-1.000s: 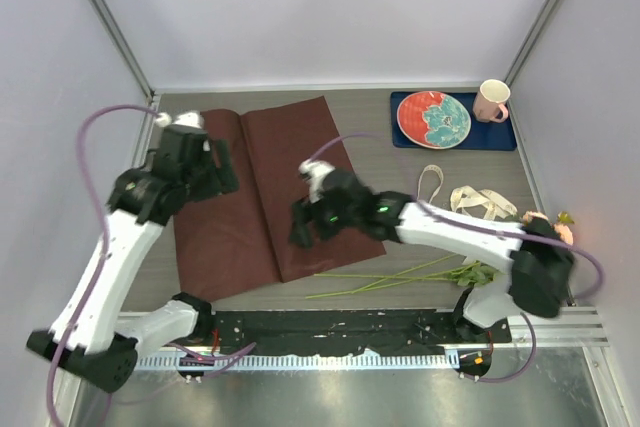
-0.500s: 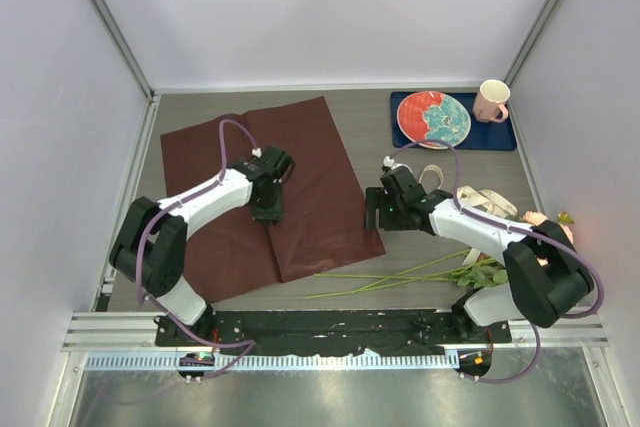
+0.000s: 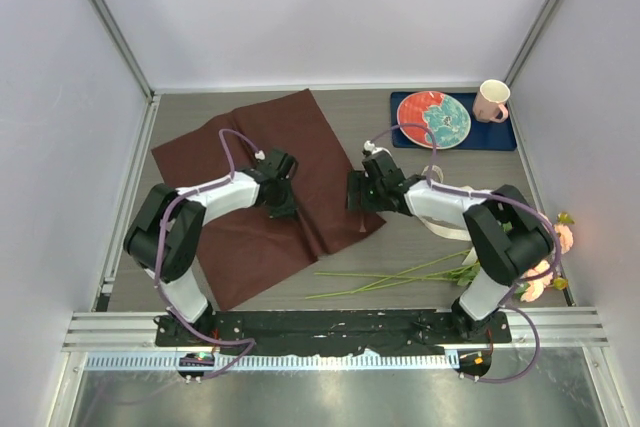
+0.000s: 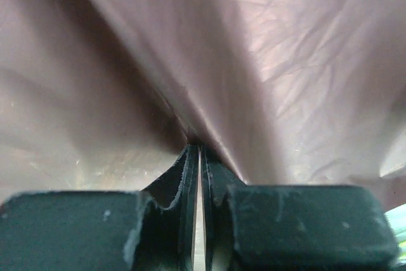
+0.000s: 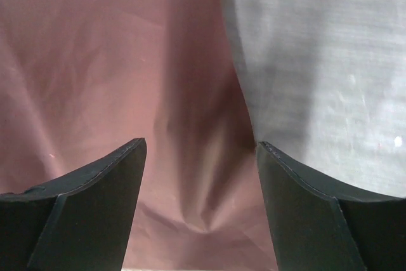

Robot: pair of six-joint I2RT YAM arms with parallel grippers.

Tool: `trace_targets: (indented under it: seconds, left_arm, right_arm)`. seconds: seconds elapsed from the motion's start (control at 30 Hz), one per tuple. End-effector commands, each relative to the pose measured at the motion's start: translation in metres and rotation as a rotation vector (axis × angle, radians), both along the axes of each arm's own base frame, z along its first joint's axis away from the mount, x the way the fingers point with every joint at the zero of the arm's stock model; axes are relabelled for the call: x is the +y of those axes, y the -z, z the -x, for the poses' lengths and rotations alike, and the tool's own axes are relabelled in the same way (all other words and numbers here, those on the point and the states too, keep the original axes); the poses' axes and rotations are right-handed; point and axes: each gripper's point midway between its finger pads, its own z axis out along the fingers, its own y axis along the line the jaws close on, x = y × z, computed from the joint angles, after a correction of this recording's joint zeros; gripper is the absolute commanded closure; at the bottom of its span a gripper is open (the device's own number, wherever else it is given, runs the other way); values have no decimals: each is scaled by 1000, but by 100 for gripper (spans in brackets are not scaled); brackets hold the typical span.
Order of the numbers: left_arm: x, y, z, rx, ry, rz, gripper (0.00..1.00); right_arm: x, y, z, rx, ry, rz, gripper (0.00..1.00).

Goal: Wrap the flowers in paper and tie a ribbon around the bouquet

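Left gripper (image 4: pixel 200 150) clenches a fold of the thin dark red paper sheet (image 3: pixel 240 147), right gripper (image 5: pixel 200 143) gapes at its edge; hard pulling could tear it

arms (image 3: pixel 215 192): white links, black joints | cables (image 3: pixel 222 144): purple (one each) | claw fingers (image 5: pixel 95 214): black

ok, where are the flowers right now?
Top view, near right: the flowers lie flat, with their stems pointing left toward the near edge of the paper and their blooms beside the right arm's base.
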Motion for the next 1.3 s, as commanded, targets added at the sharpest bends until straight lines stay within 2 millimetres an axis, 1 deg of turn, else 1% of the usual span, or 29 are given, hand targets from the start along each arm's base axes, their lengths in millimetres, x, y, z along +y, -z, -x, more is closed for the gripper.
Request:
trace_targets:
  seconds: [0.0,0.03,0.1,0.13,0.2,0.27,0.3,0.33,0.37,0.4,0.43,0.5,0.53,0.57,0.6,0.63,0.67,0.7,0.73,0.77,0.8,0.87,0.93,0.97,1.03,1.1,1.17,1.2,1.27]
  left_arm:
    - [-17,30,-4,47,-24,62,91]
    - [-19,29,-8,40,-24,64,91]
    - [-18,27,-10,46,-18,48,91]
    - [-19,21,-14,33,-13,45,91]
    - [-11,13,-15,14,-8,10,91]
    - [-8,1,-12,-3,3,8,83]
    - [-8,-14,-10,-22,12,26,78]
    - [-8,-21,-6,-29,20,42,68]
    - [-8,-29,-5,-49,22,53,62]
    - [-11,-49,-1,-77,40,100,51]
    - [-11,-58,-1,-102,43,111,46]
    - [-5,-80,-7,-158,30,133,38]
    - [-3,-86,-10,-165,28,147,38]
    - [1,-89,-14,-173,17,158,38]
    - [13,-90,-25,-175,-22,164,40]
    - [16,-88,-29,-158,-32,187,42]
    - [29,-86,-40,-160,-73,193,44]
    - [34,-84,-46,-154,-90,195,49]
    - [42,-70,-47,-116,-97,165,50]
    - [52,-63,-49,-101,-119,143,52]
    - [58,-56,-50,-89,-128,114,54]
    - [76,-37,-45,-55,-153,33,56]
    - [83,-26,-36,-17,-153,-2,57]
    - [94,-19,-33,-13,-159,-60,58]
    - [106,-9,-23,36,-157,-126,60]
    - [126,-5,-19,55,-169,-217,63]
    - [142,-5,-15,69,-185,-294,65]
    - [145,-6,-14,68,-187,-309,65]
    - [147,-10,-14,66,-190,-313,66]
  right_arm:
    - [-1,12,-34,-15,21,62,24]
    - [0,-1,-52,-55,39,78,24]
    - [-27,-4,-65,-64,99,212,23]
    - [-31,-17,-77,-89,120,240,23]
    - [-47,-25,-78,-100,155,311,23]
    - [-53,-35,-72,-112,158,317,23]
    - [-54,-38,-69,-115,156,312,23]
    - [-55,-36,-63,-105,147,308,22]
    - [-54,-44,-61,-118,142,289,22]
    - [-50,-45,-58,-113,128,266,22]
    - [-44,-45,-54,-108,107,250,22]
    - [-28,-51,-52,-115,65,188,23]
    - [-10,-54,-46,-116,23,153,23]
    - [-1,-58,-46,-129,10,136,23]
    - [10,-58,-43,-131,-15,119,23]
    - [29,-60,-37,-115,-69,55,23]
    - [49,-66,-36,-129,-98,-14,23]
    - [60,-60,-33,-110,-124,-53,26]
    - [78,-64,-30,-108,-161,-132,28]
    - [81,-60,-30,-107,-163,-137,30]
    - [79,-49,-30,-94,-158,-121,34]
    - [63,-36,-36,-118,-118,-33,38]
    - [49,-21,-31,-112,-104,27,38]
    - [41,-16,-31,-116,-89,62,39]
    - [33,-1,-19,-84,-89,79,40]
    - [27,10,-6,-60,-73,116,41]
    - [25,11,3,-60,-57,121,41]
    - [23,19,14,-37,-40,120,41]
    - [23,18,21,-28,-23,83,41]
